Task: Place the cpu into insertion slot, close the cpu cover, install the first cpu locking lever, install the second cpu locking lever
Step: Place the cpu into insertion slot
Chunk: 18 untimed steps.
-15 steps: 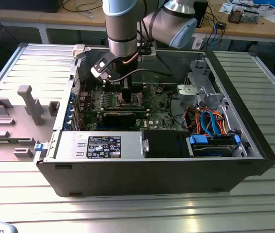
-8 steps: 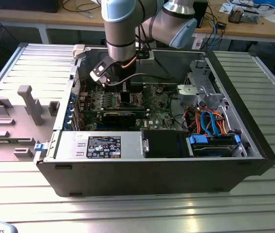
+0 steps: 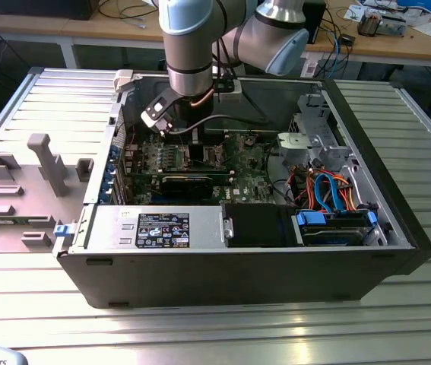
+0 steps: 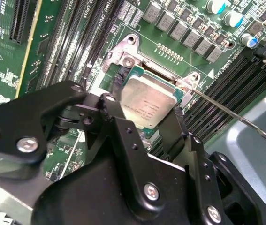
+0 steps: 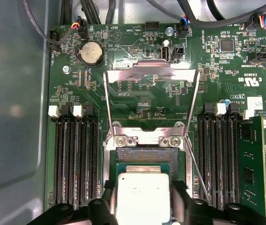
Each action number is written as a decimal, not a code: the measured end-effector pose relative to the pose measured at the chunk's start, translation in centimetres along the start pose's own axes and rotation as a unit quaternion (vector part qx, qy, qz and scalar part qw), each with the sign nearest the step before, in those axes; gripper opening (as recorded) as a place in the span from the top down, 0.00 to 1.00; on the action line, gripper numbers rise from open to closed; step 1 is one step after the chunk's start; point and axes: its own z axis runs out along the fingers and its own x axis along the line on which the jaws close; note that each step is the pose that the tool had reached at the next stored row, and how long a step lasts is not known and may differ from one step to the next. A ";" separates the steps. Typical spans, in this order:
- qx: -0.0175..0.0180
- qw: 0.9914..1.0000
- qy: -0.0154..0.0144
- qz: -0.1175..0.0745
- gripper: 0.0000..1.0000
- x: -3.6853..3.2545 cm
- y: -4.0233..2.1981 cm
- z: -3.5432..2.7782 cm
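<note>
In both wrist views my gripper (image 5: 142, 201) is shut on the cpu (image 5: 142, 193), a silvery square plate pinched at two opposite edges by the black fingers (image 5: 178, 197). The cpu (image 4: 149, 101) hangs tilted just over one side of the insertion slot (image 5: 144, 157), whose dark pin field and metal rim show past its far edge. The cpu cover (image 5: 151, 70) stands flipped open beyond the slot. Thin wire locking levers (image 5: 197, 171) (image 4: 236, 117) stick up free beside the socket. In the exterior view the arm (image 3: 188, 72) reaches down into the case over the green board (image 3: 234, 160).
Black memory slots (image 5: 76, 159) flank the socket on both sides. A long black card (image 3: 192, 182) lies across the board. Case walls (image 3: 230, 270) ring the work area, with a drive cage and blue and orange cables (image 3: 329, 194) at the exterior view's right. A grey fixture (image 3: 44, 163) stands outside.
</note>
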 end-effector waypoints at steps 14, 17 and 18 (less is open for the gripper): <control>0.002 1.000 -0.009 -0.001 0.46 0.02 0.39 -0.43; 0.005 1.000 -0.011 -0.001 0.46 0.00 0.78 -0.33; 0.006 1.000 -0.011 -0.001 0.46 -0.01 0.97 -0.27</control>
